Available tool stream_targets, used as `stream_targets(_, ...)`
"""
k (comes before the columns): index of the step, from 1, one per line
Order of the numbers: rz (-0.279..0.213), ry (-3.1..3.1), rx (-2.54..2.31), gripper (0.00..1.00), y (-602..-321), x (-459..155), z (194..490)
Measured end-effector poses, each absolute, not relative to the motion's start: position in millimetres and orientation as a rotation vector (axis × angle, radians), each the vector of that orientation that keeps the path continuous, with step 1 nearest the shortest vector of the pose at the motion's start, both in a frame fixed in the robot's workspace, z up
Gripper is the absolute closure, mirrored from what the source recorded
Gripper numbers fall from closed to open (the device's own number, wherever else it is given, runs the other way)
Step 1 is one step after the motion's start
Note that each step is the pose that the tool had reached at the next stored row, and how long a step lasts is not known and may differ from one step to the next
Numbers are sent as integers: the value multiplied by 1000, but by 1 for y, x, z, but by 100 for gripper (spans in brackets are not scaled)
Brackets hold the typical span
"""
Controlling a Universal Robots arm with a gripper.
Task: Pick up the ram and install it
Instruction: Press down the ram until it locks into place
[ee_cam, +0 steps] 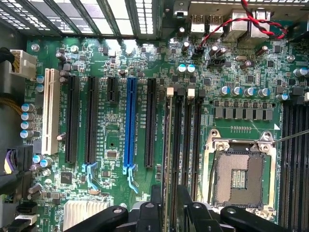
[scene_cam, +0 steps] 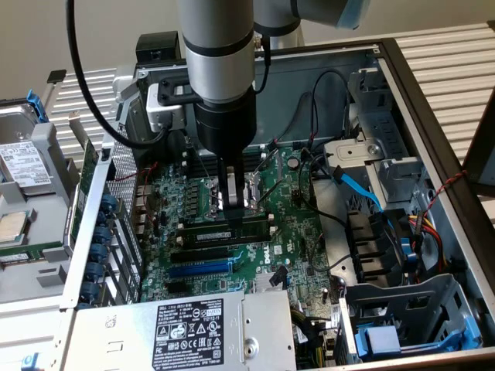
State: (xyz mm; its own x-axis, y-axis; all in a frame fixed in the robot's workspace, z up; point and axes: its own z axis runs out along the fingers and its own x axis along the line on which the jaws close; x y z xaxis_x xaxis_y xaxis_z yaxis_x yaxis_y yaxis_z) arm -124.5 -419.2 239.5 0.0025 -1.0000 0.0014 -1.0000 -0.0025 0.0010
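The ram (scene_cam: 247, 227) is a long thin green stick standing on edge on the motherboard, lined up with the black memory slots (ee_cam: 188, 140). In the wrist view the ram (ee_cam: 169, 145) shows edge-on along the slot nearest the blue expansion slot (ee_cam: 129, 125). My gripper (scene_cam: 230, 212) comes straight down onto its middle. The gripper (ee_cam: 169, 208) has one finger on each side of the stick and is not shut on it. I cannot tell whether the stick is fully seated.
The open CPU socket (ee_cam: 240, 176) lies just beside the memory slots. The case walls, a grey power supply (scene_cam: 193, 325), a drive cage (scene_cam: 402, 325) and loose cables (scene_cam: 356, 185) surround the board. Black expansion slots (ee_cam: 72, 121) sit beyond the blue one.
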Motion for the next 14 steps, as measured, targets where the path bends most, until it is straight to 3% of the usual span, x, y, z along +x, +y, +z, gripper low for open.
stream_targets(12,-7,-2221,2226,73,-419,-127,246)
stream_targets(14,-11,-2223,2228,81,-419,-128,247)
